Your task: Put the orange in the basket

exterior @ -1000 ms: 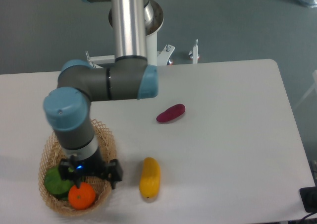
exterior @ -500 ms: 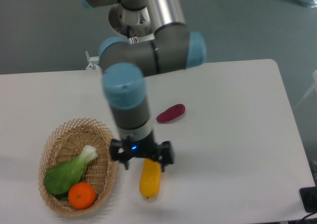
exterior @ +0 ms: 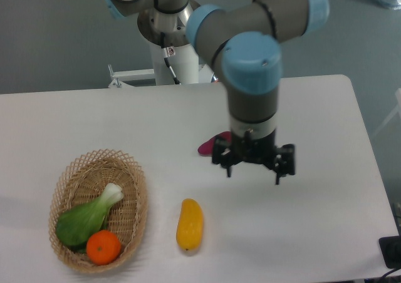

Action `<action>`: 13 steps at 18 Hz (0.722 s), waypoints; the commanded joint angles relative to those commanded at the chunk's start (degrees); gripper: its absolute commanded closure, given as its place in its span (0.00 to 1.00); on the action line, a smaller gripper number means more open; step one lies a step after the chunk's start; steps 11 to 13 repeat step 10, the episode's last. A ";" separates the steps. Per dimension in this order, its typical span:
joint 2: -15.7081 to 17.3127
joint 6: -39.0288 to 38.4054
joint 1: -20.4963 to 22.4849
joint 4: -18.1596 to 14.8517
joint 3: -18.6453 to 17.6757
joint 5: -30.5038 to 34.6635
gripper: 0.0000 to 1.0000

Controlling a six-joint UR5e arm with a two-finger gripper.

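The orange [exterior: 103,247] is sitting inside the wicker basket [exterior: 128,173] at the table's [exterior: 326,233] front left, touching a leafy green bok choy [exterior: 84,217]. The gripper [exterior: 254,170] is hanging well to the right, empty, fingers spread wide. A purple vegetable [exterior: 210,146], possibly an eggplant, is peeking from behind it. A yellow mango-like fruit [exterior: 189,224] is lying beside the basket.

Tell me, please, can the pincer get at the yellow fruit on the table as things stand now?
Probably yes. The yellow fruit lies alone on the bare table, beside the basket but apart from it, with nothing over it. The pincer hangs open and empty to its right.
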 joint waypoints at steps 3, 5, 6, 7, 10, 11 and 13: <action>1.05 4.58 1.67 -1.24 -0.09 -0.35 0.00; 1.14 5.38 2.11 -1.33 -0.09 -0.88 0.00; 1.14 5.38 2.38 -1.41 -0.09 -0.97 0.00; 1.23 5.64 2.38 -1.59 0.00 -1.05 0.00; 1.49 5.91 2.56 -1.77 0.00 -1.58 0.00; 1.49 5.91 2.56 -1.77 0.00 -1.58 0.00; 1.49 5.91 2.56 -1.77 0.00 -1.58 0.00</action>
